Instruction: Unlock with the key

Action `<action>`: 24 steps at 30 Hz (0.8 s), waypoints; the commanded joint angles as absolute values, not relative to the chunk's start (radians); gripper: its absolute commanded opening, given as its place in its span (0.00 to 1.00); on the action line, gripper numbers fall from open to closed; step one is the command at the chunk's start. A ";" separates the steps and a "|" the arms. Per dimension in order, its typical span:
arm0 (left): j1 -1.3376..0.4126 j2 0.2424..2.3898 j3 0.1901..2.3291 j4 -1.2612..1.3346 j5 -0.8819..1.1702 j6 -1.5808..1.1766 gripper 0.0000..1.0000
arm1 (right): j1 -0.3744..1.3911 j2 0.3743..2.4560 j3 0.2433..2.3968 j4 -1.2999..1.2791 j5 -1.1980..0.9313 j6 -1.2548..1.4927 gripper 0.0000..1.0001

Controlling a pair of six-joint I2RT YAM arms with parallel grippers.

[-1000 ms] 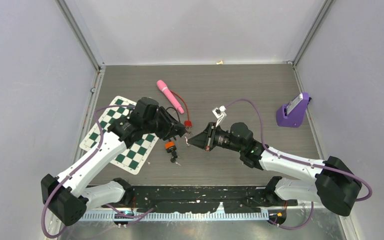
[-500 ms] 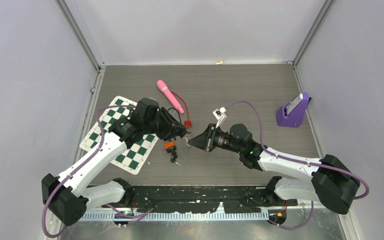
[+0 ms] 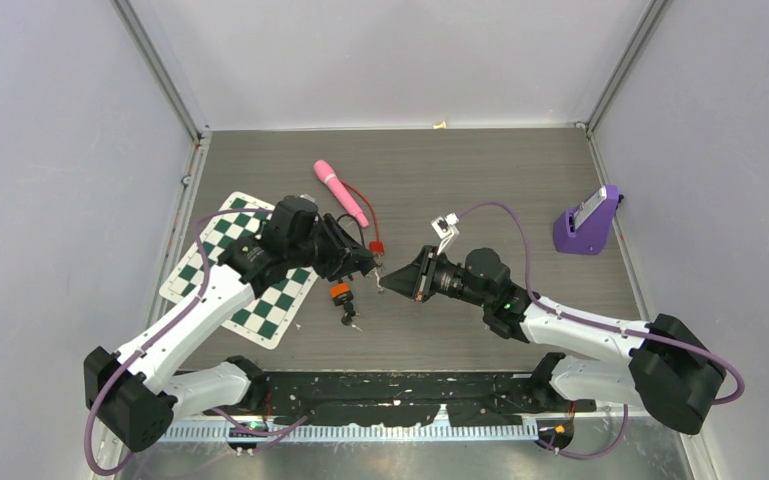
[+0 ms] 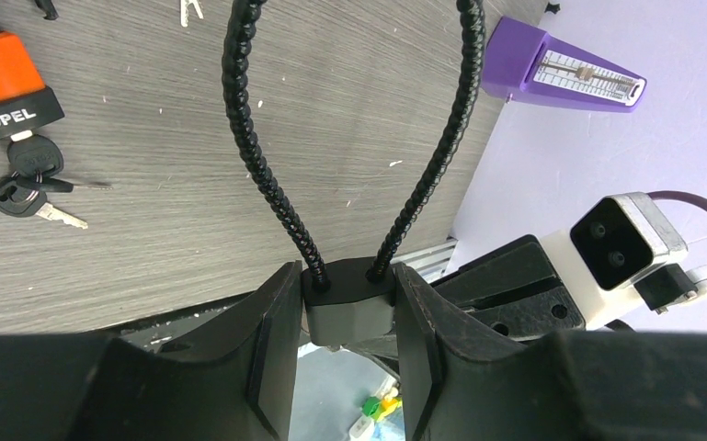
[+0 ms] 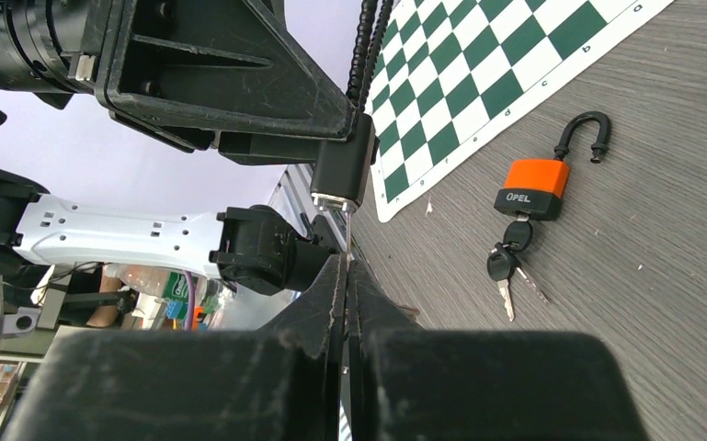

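My left gripper (image 4: 347, 280) is shut on a small black-and-grey lock (image 4: 349, 312), whose black cable shackle (image 4: 253, 138) loops away from the jaws. In the top view the left gripper (image 3: 364, 264) and the right gripper (image 3: 387, 282) meet tip to tip over the middle of the table. My right gripper (image 5: 347, 268) is shut on a thin metal key (image 5: 347, 225). The key's blade points up at the silver underside of the lock (image 5: 342, 170) and touches or nearly touches it.
An orange OPEL padlock (image 3: 340, 292) with a bunch of black-headed keys (image 5: 506, 266) lies on the table just below the grippers. A green-and-white chessboard mat (image 3: 245, 270) lies left, a pink stick (image 3: 340, 192) behind, a purple metronome (image 3: 588, 222) far right.
The right wrist has shifted slightly to the right while staying shut on the key. The left arm and the lock have not visibly moved.
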State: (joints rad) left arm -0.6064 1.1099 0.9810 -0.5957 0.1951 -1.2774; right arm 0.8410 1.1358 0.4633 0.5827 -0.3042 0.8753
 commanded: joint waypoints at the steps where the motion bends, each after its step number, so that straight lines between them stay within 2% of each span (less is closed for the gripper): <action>1: -0.603 1.104 0.984 -0.538 0.215 -1.263 0.00 | 0.838 1.114 0.477 0.633 -0.308 0.880 0.05; 24: -0.611 1.122 0.992 -0.541 0.201 -1.253 0.00 | 0.836 1.151 0.484 0.630 -0.335 0.881 0.05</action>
State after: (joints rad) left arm -0.6083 1.1305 0.9802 -0.5930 0.1951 -1.2739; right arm 0.8402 1.1511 0.4633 0.6128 -0.3351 0.8890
